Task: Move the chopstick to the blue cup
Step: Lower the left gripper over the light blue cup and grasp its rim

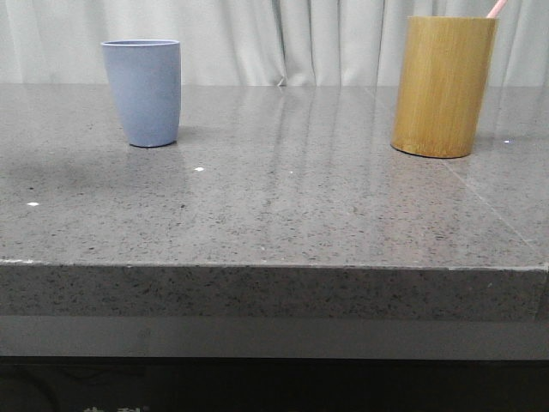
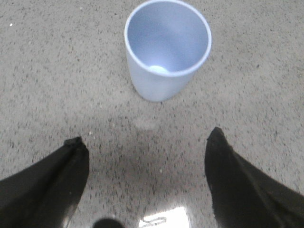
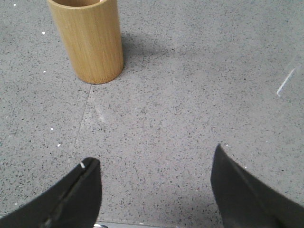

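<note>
Left gripper [image 2: 145,147]: fingers spread wide, nothing between them, above bare table [image 2: 42,71]; blue cup [image 2: 167,47] stands upright just beyond, empty inside. Right gripper [image 3: 154,164]: likewise spread and empty, bamboo holder [image 3: 88,40] upright some way beyond it. Front view: cup [image 1: 143,91] at left, holder [image 1: 443,86] at right, well apart on the grey speckled top. Chopstick [image 1: 496,8]: pink tip juts from the holder's rim, leaning right. Pale curtain [image 1: 283,39] behind.

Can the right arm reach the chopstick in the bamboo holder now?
Probably yes. The right tool is open, and only bare table lies between it and the holder. The chopstick sticks out of the top, so it could be gripped from above.
</note>
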